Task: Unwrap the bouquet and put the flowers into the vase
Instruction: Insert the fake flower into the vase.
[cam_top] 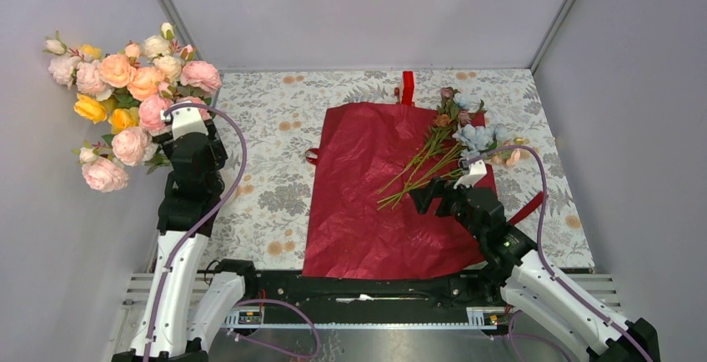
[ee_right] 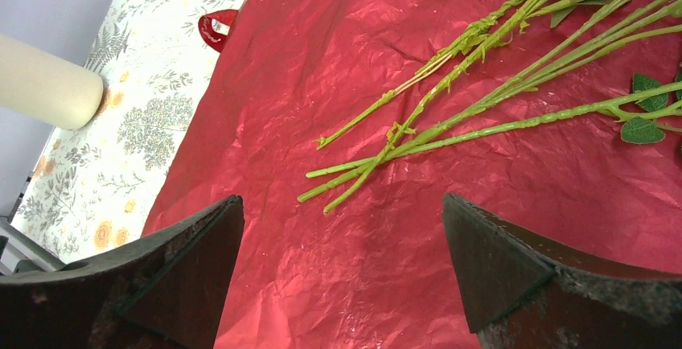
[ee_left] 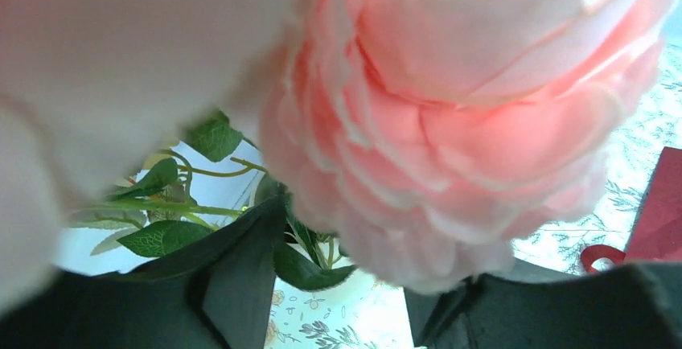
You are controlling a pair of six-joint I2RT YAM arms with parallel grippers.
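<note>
A plain white cylindrical vase (ee_right: 44, 88) shows only at the left margin of the right wrist view. It sits on the tabletop (cam_top: 267, 128), apart from the wrapping. Only its side is in frame, so what it contains cannot be told.

The dark red crinkly wrapping paper (cam_top: 375, 203) lies spread flat across the middle of the tabletop. The thin long-stemmed artificial flowers (cam_top: 454, 128) lie loose across its far right corner. Their pale blue, pink and brownish blooms point to the back, and their green stems fan toward the centre of the sheet. A red ribbon (cam_top: 407, 87) sits at the paper's far edge, and a small red loop (ee_right: 215, 29) lies at its left edge.

The tabletop wears a pale cloth printed with grey leaves and orange blossoms. Plain pale grey walls (cam_top: 358, 12) enclose it on three sides. A big bunch of peach, pink and yellow roses (cam_top: 125, 87) crowds the left wall.

The left hand (ee_left: 346, 285) is buried among those roses. Its dark fingers are parted, with green leaves and a pink bloom pressing close, and nothing is visibly pinched between them. The right hand (ee_right: 342, 204) is spread wide and empty. It hovers over the red paper just short of the stem ends.
</note>
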